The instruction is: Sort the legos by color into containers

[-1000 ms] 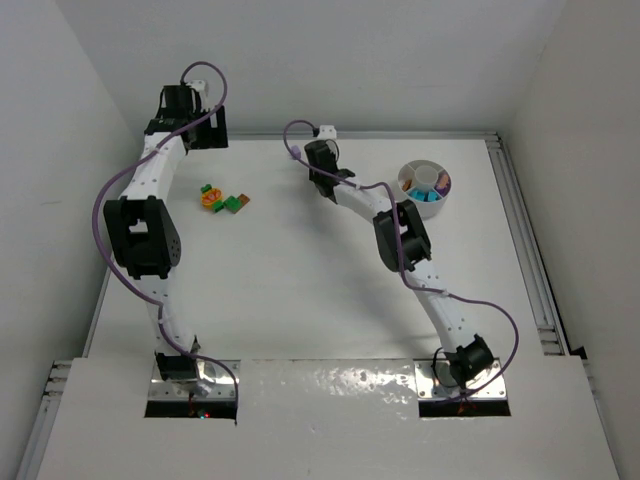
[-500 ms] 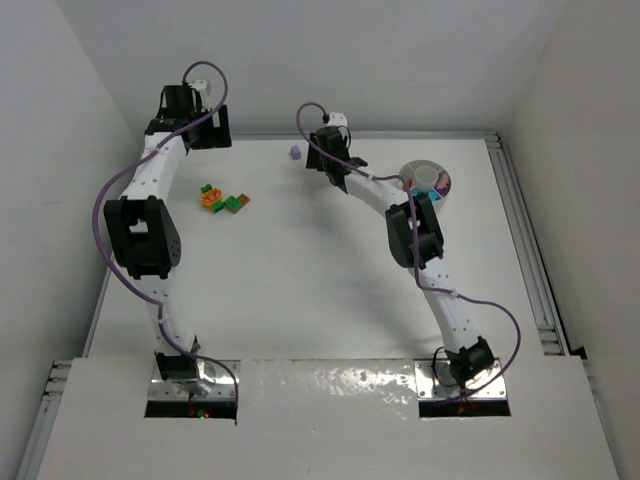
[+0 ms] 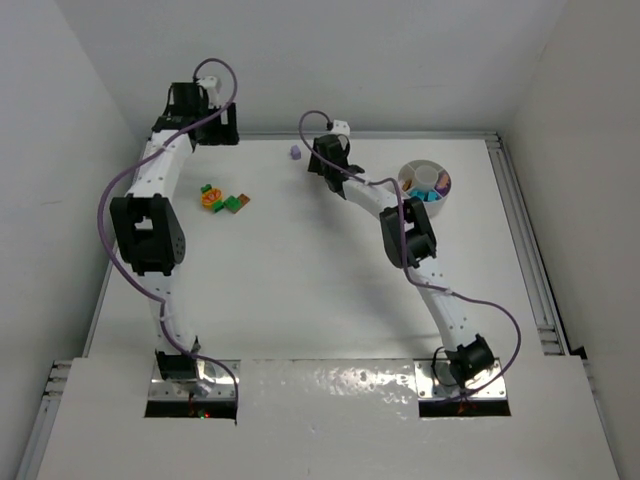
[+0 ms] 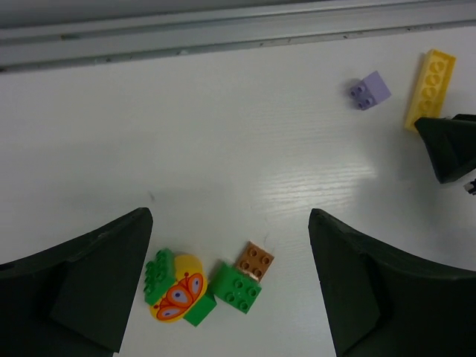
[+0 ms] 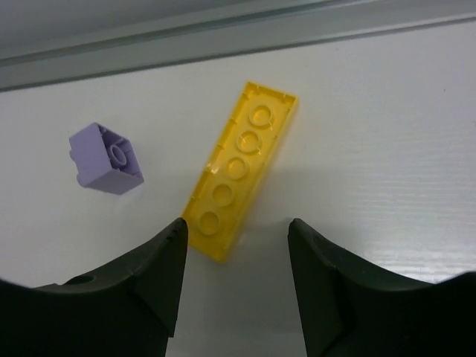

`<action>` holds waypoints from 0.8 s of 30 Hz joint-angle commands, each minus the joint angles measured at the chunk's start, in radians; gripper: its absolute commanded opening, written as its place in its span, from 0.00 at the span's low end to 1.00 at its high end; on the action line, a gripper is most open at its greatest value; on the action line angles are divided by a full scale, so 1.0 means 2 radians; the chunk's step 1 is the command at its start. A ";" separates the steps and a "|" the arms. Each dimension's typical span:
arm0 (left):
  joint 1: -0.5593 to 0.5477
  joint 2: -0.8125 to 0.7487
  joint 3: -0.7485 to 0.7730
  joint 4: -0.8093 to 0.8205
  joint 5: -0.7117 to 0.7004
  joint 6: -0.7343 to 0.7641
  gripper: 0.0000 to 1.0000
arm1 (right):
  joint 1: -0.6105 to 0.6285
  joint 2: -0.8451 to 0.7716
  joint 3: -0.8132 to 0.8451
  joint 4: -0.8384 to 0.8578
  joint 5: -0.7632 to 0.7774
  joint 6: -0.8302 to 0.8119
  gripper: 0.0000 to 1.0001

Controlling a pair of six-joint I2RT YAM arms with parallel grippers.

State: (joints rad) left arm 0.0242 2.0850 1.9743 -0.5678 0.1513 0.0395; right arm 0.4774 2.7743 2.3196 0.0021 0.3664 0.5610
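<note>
dish: white dish (image 3: 424, 162) at table's 2 o'clock, teal bricks (image 3: 430, 197) in its 6 o'clock wedge, purple brick (image 3: 443, 183) at 3 | right gripper (image 5: 236, 227): open, fingers either side of yellow brick (image 5: 242, 167), not gripping; lilac brick (image 5: 106, 158) at its 9 | top view: yellow brick hidden under arm | left gripper (image 4: 229, 216): open above green brick (image 4: 236, 286), brown brick (image 4: 255, 260)

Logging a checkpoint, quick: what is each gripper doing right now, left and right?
Left gripper: open, holding nothing.
Right gripper: open, holding nothing; the long yellow lego lies loose beneath it.
</note>
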 commanded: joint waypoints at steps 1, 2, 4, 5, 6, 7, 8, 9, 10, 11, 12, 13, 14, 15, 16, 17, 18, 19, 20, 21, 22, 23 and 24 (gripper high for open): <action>-0.055 0.017 0.044 0.015 -0.010 0.069 0.84 | 0.001 -0.063 -0.025 0.020 0.006 0.000 0.56; -0.074 0.030 0.050 0.014 -0.015 0.084 0.84 | -0.001 -0.075 -0.033 0.023 0.006 0.000 0.57; -0.088 0.056 0.072 0.016 -0.009 0.082 0.85 | -0.007 -0.114 -0.070 0.033 0.005 -0.001 0.57; -0.099 0.069 0.086 0.014 -0.006 0.071 0.85 | -0.009 -0.128 -0.094 0.035 0.005 -0.002 0.57; -0.105 0.083 0.119 0.011 0.003 0.065 0.85 | -0.010 -0.154 -0.105 0.036 0.004 -0.004 0.58; -0.116 0.112 0.135 0.009 0.007 0.052 0.85 | -0.015 -0.168 -0.117 0.033 0.000 -0.012 0.58; -0.122 0.126 0.152 0.009 0.013 0.046 0.85 | -0.017 -0.184 -0.139 0.030 -0.004 -0.014 0.58; -0.130 0.151 0.180 0.012 0.022 0.042 0.85 | -0.023 -0.216 -0.150 0.021 -0.011 -0.018 0.59; -0.147 0.162 0.189 0.027 0.021 0.039 0.86 | -0.027 -0.235 -0.175 0.014 -0.014 -0.020 0.59; -0.155 0.171 0.195 0.038 0.012 0.037 0.87 | -0.031 -0.253 -0.190 0.008 -0.018 -0.021 0.59; -0.163 0.179 0.199 0.050 0.008 0.035 0.88 | -0.035 -0.274 -0.205 0.003 -0.021 -0.025 0.60; -0.176 0.189 0.199 0.074 0.000 0.031 0.90 | -0.045 -0.317 -0.243 0.001 -0.021 -0.036 0.60; -0.182 0.194 0.198 0.084 -0.005 0.029 0.91 | -0.048 -0.339 -0.264 0.000 -0.019 -0.043 0.59; -0.186 0.202 0.195 0.095 -0.012 0.023 0.92 | -0.055 -0.360 -0.283 0.000 -0.010 -0.053 0.59; -0.191 0.208 0.195 0.111 -0.018 0.012 0.92 | -0.058 -0.400 -0.318 -0.009 -0.005 -0.069 0.59; -0.192 0.213 0.196 0.118 -0.033 0.004 0.92 | -0.061 -0.417 -0.334 -0.014 0.002 -0.075 0.59; -0.192 0.223 0.198 0.130 -0.039 -0.010 0.92 | -0.066 -0.434 -0.359 -0.022 0.012 -0.086 0.59; -0.192 0.228 0.199 0.134 -0.050 -0.013 0.92 | -0.069 -0.466 -0.368 -0.026 0.018 -0.091 0.59; -0.192 0.238 0.203 0.137 -0.052 -0.015 0.92 | -0.074 -0.479 -0.377 -0.033 0.022 -0.094 0.59; -0.194 0.241 0.205 0.141 -0.052 -0.015 0.92 | -0.076 -0.492 -0.384 -0.044 0.029 -0.102 0.59; -0.195 0.245 0.207 0.143 -0.053 -0.015 0.91 | -0.078 -0.504 -0.398 -0.047 0.032 -0.107 0.59; -0.197 0.251 0.208 0.144 -0.053 -0.015 0.91 | -0.078 -0.529 -0.406 -0.048 0.037 -0.112 0.59; -0.201 0.254 0.209 0.145 -0.053 -0.015 0.88 | -0.079 -0.541 -0.413 -0.048 0.041 -0.119 0.59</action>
State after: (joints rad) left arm -0.3752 2.5847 2.3371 -0.3653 0.0792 0.0391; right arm 0.3134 1.7512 1.5372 -0.0566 0.4061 0.3893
